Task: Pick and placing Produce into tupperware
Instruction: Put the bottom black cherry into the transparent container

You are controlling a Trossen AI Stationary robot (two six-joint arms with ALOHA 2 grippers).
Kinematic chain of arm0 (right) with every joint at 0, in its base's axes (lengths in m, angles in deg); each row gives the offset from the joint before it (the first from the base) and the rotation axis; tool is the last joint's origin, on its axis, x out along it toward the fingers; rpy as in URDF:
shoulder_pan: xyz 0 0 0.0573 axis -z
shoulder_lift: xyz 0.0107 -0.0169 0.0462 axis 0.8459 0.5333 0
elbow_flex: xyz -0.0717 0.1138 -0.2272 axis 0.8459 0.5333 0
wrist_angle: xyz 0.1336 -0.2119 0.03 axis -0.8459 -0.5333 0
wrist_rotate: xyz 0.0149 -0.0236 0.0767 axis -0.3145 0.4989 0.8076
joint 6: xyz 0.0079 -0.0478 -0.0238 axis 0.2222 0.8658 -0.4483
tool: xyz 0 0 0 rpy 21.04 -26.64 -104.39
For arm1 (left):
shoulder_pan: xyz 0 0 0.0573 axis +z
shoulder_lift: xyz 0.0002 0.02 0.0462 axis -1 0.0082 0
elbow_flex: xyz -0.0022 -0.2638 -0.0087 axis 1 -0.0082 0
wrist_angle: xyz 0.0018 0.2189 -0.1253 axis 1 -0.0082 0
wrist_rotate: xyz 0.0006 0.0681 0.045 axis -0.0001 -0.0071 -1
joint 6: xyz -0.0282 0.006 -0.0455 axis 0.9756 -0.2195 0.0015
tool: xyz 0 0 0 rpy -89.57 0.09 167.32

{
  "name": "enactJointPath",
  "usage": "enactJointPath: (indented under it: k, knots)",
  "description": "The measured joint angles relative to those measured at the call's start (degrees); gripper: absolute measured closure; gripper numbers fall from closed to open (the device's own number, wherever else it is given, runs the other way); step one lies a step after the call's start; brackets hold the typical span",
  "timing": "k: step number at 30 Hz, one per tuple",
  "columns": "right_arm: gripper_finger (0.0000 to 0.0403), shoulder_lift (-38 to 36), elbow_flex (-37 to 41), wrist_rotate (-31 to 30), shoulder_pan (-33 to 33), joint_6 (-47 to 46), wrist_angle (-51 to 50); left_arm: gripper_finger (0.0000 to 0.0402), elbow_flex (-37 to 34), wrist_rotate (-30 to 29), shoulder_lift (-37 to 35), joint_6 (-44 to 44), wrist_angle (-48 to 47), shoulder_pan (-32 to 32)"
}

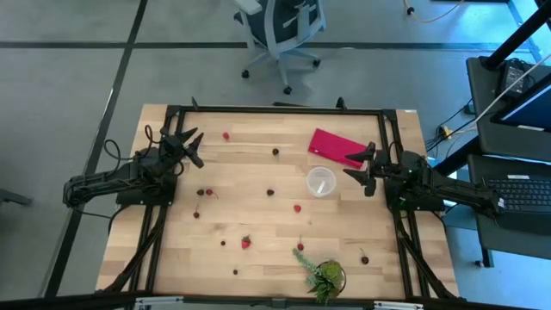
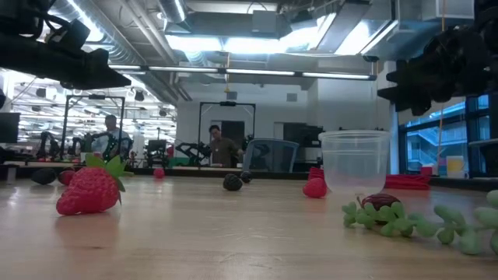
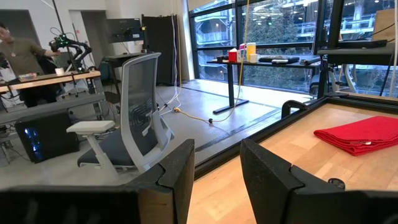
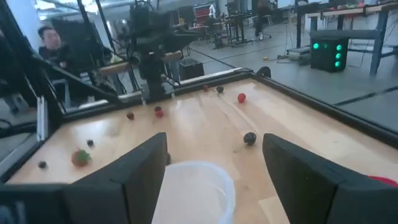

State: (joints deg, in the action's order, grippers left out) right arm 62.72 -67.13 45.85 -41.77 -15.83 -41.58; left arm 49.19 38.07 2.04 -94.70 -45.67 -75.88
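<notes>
1. High view: one clear cup sits mid-table beside the right gripper, whose fingers are spread and empty; roughly fourteen small fruits lie scattered.
2. Low view: a strawberry looks light, soft; pinch gently across its middle.
3. Left wrist view: left gripper parted, holding nothing.

Surfaces as I see them from my station:
Table: pale wood, jointed strips, smooth satin finish; black metal frame at its edge.
Cup: clear plastic, glossy, with a whitish translucent rim.
Red piece: looks like soft matt cloth, folded.
Strawberry: red, pitted skin, faint sheen.
Plant: matt green, plastic-looking.
Right gripper: fingers of matt dark plastic.
</notes>
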Motion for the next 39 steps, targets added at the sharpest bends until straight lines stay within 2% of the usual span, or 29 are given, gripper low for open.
enactJointPath:
  k: [3, 7, 9, 14, 19, 24, 28, 34, 39]
  knots:
    - [0.0136, 0.00, 0.00, 3.91, -0.17, -0.10, 0.60, 0.0278, 0.00, 0.00, 0.02, 0.00, 0.00, 0.00]
    - [0.0136, -0.04, -0.02, 13.56, -1.78, 1.11, 6.81, 0.0278, 0.00, 0.00, 0.00, 0.00, 0.00, -0.01]
    - [0.0136, -0.04, -0.12, 16.50, -3.59, 1.73, 9.29, 0.0278, 0.00, 0.00, 0.00, 0.00, 0.00, -0.01]
    - [0.0136, 1.84, -2.93, 14.04, -9.17, 2.70, 9.24, 0.0278, 0.00, -0.01, 0.01, 0.00, 0.00, -0.01]
    - [0.0136, 9.75, -9.73, 7.81, -14.63, 6.62, 8.02, 0.0278, 0.00, 0.00, 0.00, 0.00, 0.00, 0.00]
    - [0.0136, 22.62, -20.56, -0.18, -18.57, 9.63, -2.37, 0.0278, 0.00, 0.00, 0.00, 0.00, 0.00, 0.00]
    - [0.0136, 33.75, -30.12, -3.69, -21.11, 5.31, -14.59, 0.0278, 0.00, 0.00, 0.02, 0.00, 0.00, -0.01]
    - [0.0136, 51.01, -43.57, -3.79, -25.57, -12.73, -39.36, 0.0278, 0.00, 0.00, 0.01, 0.00, 0.00, 0.00]
    - [0.0136, 64.14, -51.16, -3.53, -30.61, -28.91, -57.54, 0.0278, 0.00, 0.00, 0.01, 0.00, 0.00, 0.00]
